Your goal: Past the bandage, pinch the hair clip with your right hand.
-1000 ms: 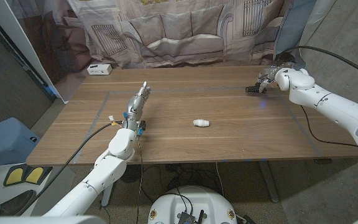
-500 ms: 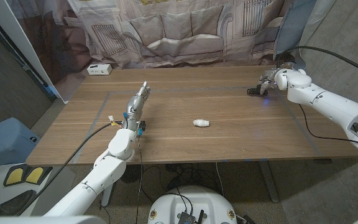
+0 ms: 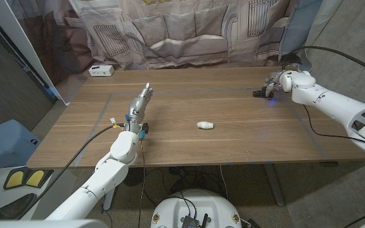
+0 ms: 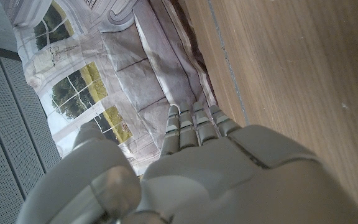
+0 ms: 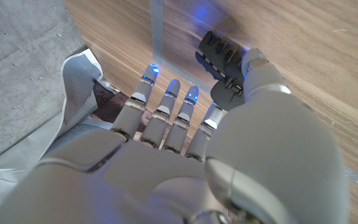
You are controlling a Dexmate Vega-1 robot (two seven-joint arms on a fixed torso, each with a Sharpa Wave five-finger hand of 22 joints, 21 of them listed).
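A black hair clip lies at the table's far right, beyond the white rolled bandage at mid-table. My right hand is right at the clip. In the right wrist view the clip has its near end caught between my thumb and first finger, while the other fingers reach out straight beside it. My left hand stands on the table's left side, far from both objects. Its fingers are straight and together, holding nothing.
A small white box sits at the table's far left corner. A printed curtain hangs just behind the far edge. Faint tape lines mark a rectangle on the wooden table.
My right hand and forearm have lowered slightly toward the table, and the clip has nudged a little with them. The left arm and bandage have not moved.
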